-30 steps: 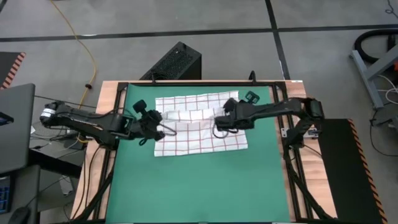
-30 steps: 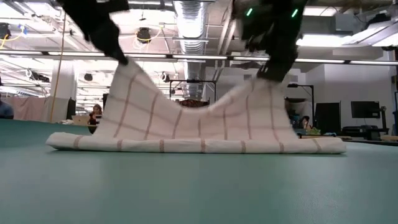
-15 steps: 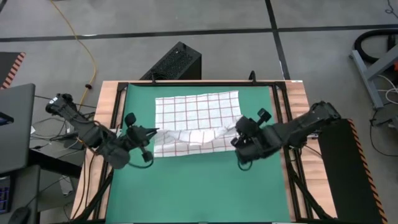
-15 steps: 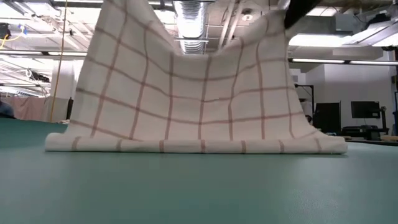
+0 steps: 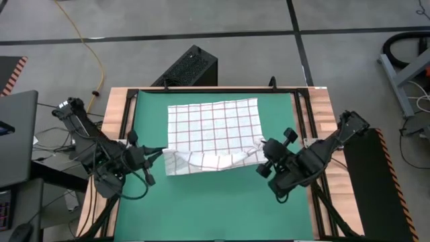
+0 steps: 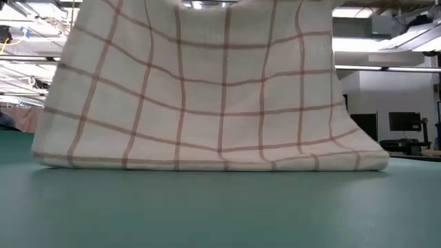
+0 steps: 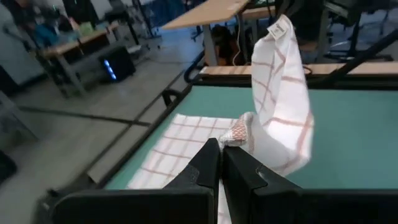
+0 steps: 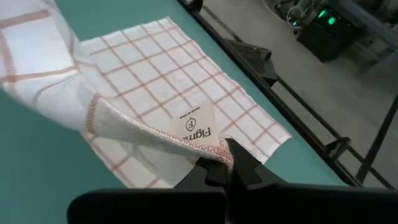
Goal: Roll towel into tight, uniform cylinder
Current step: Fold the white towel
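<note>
The white red-checked towel [image 5: 211, 124] lies with its far part flat on the green mat [image 5: 215, 202]. Its near edge is raised between my two grippers. My left gripper [image 5: 160, 154] is shut on the left corner, and my right gripper [image 5: 264, 149] on the right corner. In the low view the lifted cloth [image 6: 207, 96] hangs like a curtain, its lower fold [image 6: 207, 162] resting on the mat. No cylinder shows. My left gripper pinches the towel's hemmed left corner [image 7: 237, 131] between its two fingers, coming nearly level from the table's left. The cloth beyond the corner rises and hangs in a slack fold, clear of the mat. My right gripper pinches the hemmed right corner [image 8: 214, 148], just beside the sewn label [image 8: 198, 127], between its two fingers, slanting down from the right. The held edge runs off raised above the mat, and the flat part lies below it.
Black frame rails [image 5: 301, 121] and wooden borders edge the mat on the left and right. A black box [image 5: 189, 66] stands on the floor beyond the far edge. Bare mat stretches between the towel and the near edge.
Both grippers have moved toward the near edge and upward, staying shut on the corners. The held edge has risen and come forward, so the cloth now hangs as a tall curtain. The far part has stayed flat.
</note>
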`<act>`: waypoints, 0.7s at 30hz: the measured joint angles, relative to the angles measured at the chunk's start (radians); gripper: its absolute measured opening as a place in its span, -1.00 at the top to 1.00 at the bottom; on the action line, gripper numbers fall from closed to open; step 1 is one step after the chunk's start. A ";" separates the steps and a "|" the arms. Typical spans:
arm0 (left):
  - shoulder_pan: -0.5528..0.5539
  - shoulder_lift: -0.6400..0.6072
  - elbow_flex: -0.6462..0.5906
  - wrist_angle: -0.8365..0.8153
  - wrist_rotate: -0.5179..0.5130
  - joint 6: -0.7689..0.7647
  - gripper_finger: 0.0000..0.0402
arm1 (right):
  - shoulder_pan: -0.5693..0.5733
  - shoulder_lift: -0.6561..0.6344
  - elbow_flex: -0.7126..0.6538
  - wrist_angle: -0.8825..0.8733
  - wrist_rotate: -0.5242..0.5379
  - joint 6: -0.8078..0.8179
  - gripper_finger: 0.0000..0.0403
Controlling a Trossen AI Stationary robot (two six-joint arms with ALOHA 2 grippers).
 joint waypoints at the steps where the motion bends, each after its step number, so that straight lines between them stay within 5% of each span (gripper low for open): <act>1: -0.002 0.000 0.000 -0.001 -0.018 0.017 1.00 | -0.005 0.000 0.001 0.001 0.012 0.000 0.96; 6: 0.028 0.000 0.000 -0.050 -0.073 0.052 1.00 | -0.090 0.000 0.000 0.000 -0.022 0.000 0.96; 14: 0.156 0.000 -0.016 -0.221 0.008 -0.075 1.00 | -0.276 0.000 -0.071 -0.001 -0.123 -0.019 0.96; 21: 0.238 0.000 -0.057 -0.233 0.057 -0.067 1.00 | -0.330 0.001 -0.162 -0.001 -0.213 0.002 0.96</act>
